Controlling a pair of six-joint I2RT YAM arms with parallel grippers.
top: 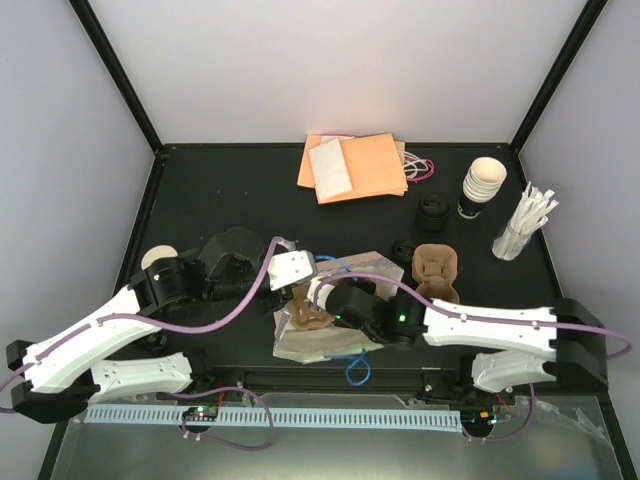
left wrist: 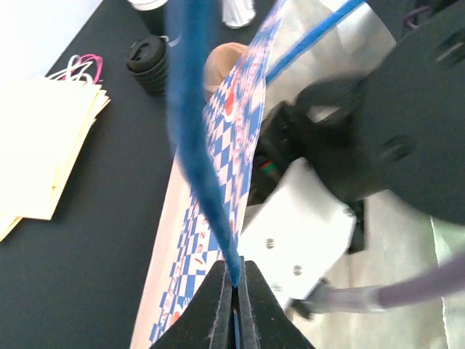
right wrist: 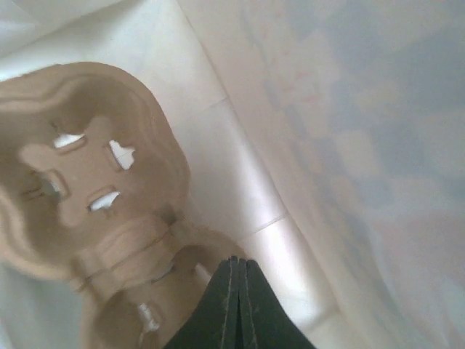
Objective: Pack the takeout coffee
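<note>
Right wrist: pincer, pulp carrier (lobed)

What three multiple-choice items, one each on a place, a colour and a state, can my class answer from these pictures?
1. Where is the right claw?
A) inside the bag
B) over the orange sheets
C) beside the cup stack

2. What colour is the handle in the left claw?
A) pink
B) blue
C) black

3. How is the left claw set?
A) wide open
B) half open, empty
C) shut on the handle

Answers:
1 A, pale bag walls and a pulp carrier fill its view.
2 B, a blue handle runs into its tips.
3 C, its tips meet on the handle.
</note>
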